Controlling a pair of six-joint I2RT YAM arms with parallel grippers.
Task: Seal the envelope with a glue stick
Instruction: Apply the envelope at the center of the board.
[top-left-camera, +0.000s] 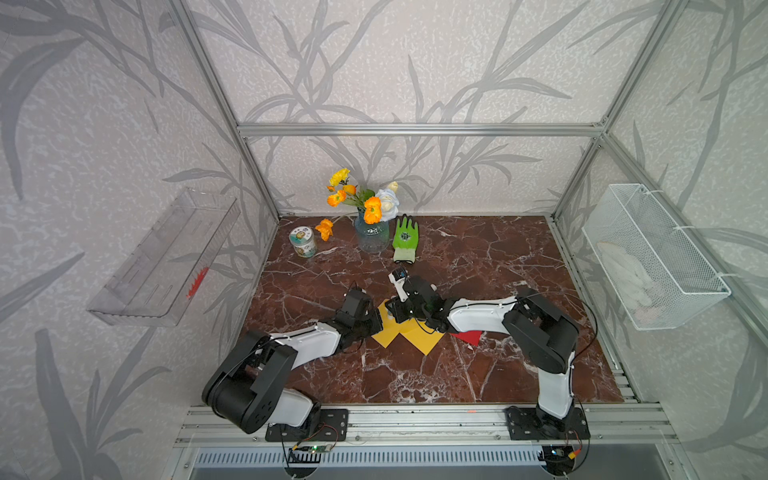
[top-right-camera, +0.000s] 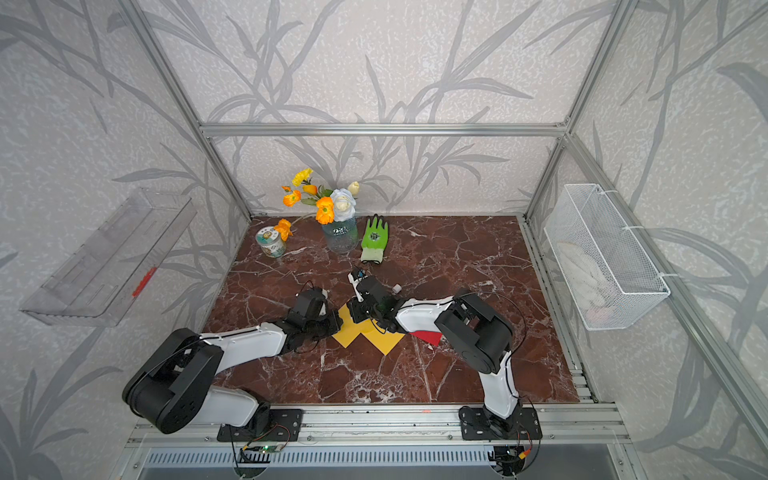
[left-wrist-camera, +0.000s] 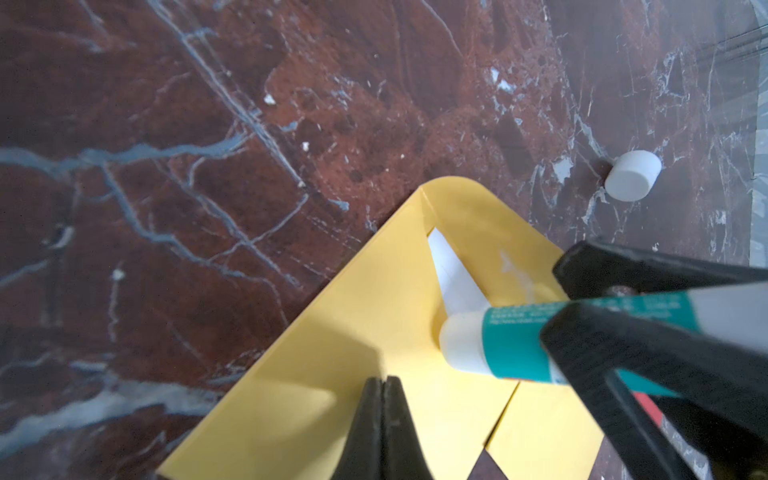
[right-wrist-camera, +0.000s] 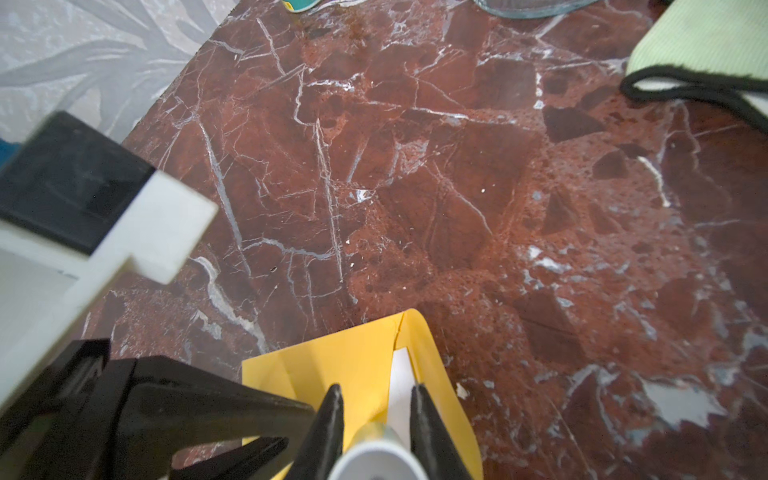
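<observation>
A: Where's the glue stick (left-wrist-camera: 498, 345)?
B: Gripped round its barrel by the right fingers (left-wrist-camera: 602, 345), bare tip down on the envelope (left-wrist-camera: 353, 332) at the flap (left-wrist-camera: 478, 212) fold, long axis slanting toward the left arm.
A: Left fingers (left-wrist-camera: 374, 419)?
B: Shut, empty, tips seemingly pinning the envelope just beside the stick's tip. Cap (left-wrist-camera: 632, 176) lies apart on the surface (left-wrist-camera: 208, 166).

The enclosure walls (top-left-camera: 395, 62) carry pale wallpaper with a grey leaf pattern, braced by an aluminium frame (top-left-camera: 415, 129). The work surface (top-left-camera: 498, 257) is red-brown veined marble. A clear plastic shelf (top-left-camera: 166, 266) and a white wire basket (top-left-camera: 652, 257) hang on opposite side walls.
</observation>
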